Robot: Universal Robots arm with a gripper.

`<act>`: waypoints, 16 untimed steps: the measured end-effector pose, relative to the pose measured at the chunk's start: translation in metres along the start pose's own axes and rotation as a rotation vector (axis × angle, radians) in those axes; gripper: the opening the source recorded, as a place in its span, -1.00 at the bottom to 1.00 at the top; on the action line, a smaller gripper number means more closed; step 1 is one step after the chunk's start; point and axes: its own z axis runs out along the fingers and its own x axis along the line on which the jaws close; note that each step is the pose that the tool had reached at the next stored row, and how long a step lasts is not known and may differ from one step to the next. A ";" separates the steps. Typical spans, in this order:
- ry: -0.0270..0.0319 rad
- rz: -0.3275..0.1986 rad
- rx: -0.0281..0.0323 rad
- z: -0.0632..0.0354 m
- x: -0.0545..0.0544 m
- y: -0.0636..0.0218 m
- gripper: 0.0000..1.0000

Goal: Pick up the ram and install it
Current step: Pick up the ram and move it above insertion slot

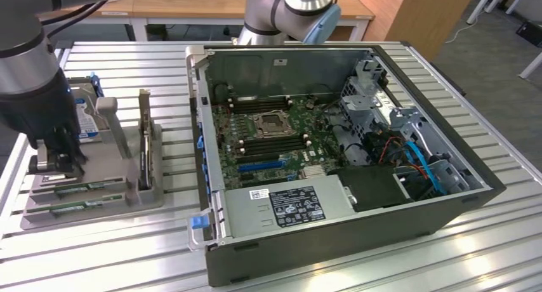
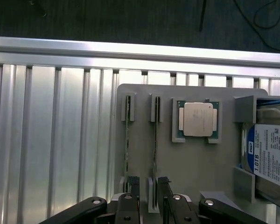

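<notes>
The ram [image 2: 155,140] stands on its long edge in a slot of the gray holder [image 2: 200,158]. Small brackets catch its ends, so both flat faces stay free for gripping. The gripper [image 2: 148,182] is still above the holder with its fingers [image 2: 133,186] apart and, as far as I can judge, not yet down around the stick. A second stick [image 2: 126,140] stands just beside it in its own slot. The processor chip [image 2: 198,119] lies flat in a recess, and the hard drive [image 2: 270,154] stands near it. The holder sits at the exterior view's left, beside the open computer case [image 1: 339,241].
</notes>
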 end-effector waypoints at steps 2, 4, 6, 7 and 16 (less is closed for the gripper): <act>0.0001 0.000 -0.0001 0.0034 0.000 -0.0001 -0.40; 0.0001 0.000 -0.0001 0.0065 0.000 -0.0002 -0.40; 0.0001 0.000 -0.0001 0.0097 0.000 -0.0003 -0.40; 0.0000 0.000 -0.0001 0.0113 0.000 -0.0004 -0.40; 0.0001 0.000 -0.0001 0.0239 0.000 -0.0008 -0.40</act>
